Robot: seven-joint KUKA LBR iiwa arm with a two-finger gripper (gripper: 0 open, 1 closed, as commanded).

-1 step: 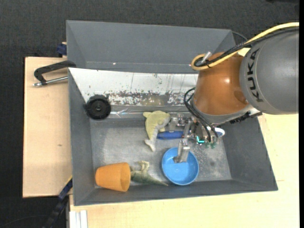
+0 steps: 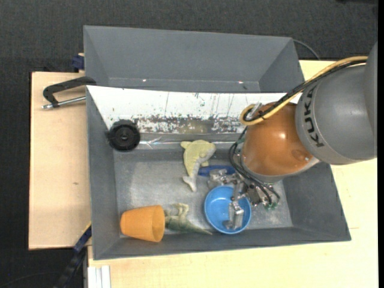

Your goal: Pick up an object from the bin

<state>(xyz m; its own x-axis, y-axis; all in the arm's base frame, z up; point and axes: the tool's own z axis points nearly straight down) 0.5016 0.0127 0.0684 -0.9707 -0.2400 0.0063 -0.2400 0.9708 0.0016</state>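
Blue plastic, round and shallow, the bowl [image 2: 219,212] sits near the front wall of the bin [image 2: 99,179], at about five o'clock on its floor. The gripper [image 2: 237,213] hangs down into the bowl's three o'clock side; whether it is open or closed cannot be told. Behind it, at the bowl's one o'clock, the arm's orange wrist cover [image 2: 270,147] leans in from the right. A pale yellow toy fish [image 2: 195,158] lies farther back at eleven o'clock.
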